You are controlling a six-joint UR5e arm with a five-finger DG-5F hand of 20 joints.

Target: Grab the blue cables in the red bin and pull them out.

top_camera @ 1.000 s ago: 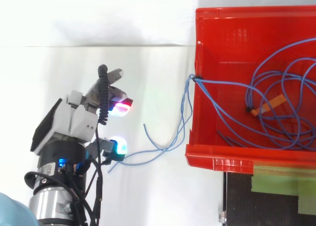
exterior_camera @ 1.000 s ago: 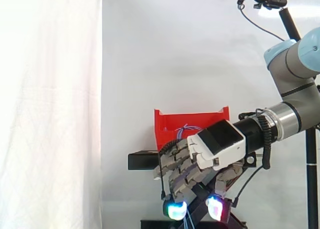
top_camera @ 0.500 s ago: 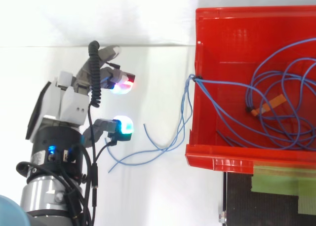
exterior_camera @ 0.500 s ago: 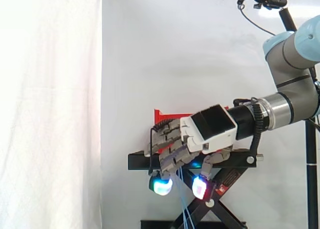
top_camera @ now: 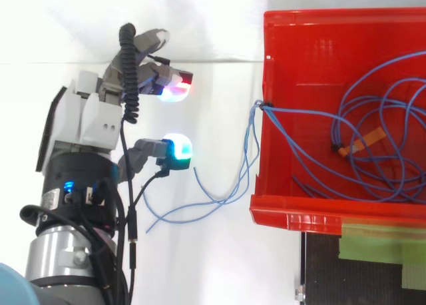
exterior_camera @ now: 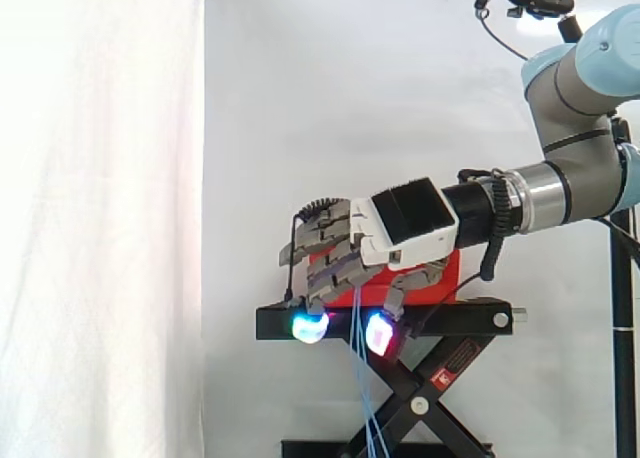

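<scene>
The hand's fingers (top_camera: 156, 78) are loosely bent and spread, with pads glowing red and magenta. The thumb's pad (top_camera: 177, 150) glows cyan-green, well apart from them. The gap between them is empty, so the hand (top_camera: 90, 122) is open and holds nothing. From above, it hangs outside the red bin (top_camera: 319, 17), well off the wall that the cables spill over, with its fingertips pointing toward that wall. The blue cables (top_camera: 373, 118) lie mostly inside the bin in loose, tangled loops. A small orange tag (top_camera: 363, 140) sits among them. A few strands cross the rim at a notch in that wall and trail down outside. Their loose ends curl near the thumb's pad, with no contact that can be made out. From the side, the hand (exterior_camera: 400, 228) is level with the bin, which it largely covers. The spilled strands hang straight down between the two glowing pads. The bin stands on a black stand (exterior_camera: 470, 316) with scissor legs. The arm (exterior_camera: 580, 88) reaches in from the right, and a white curtain (exterior_camera: 100, 178) hangs at the left.
</scene>
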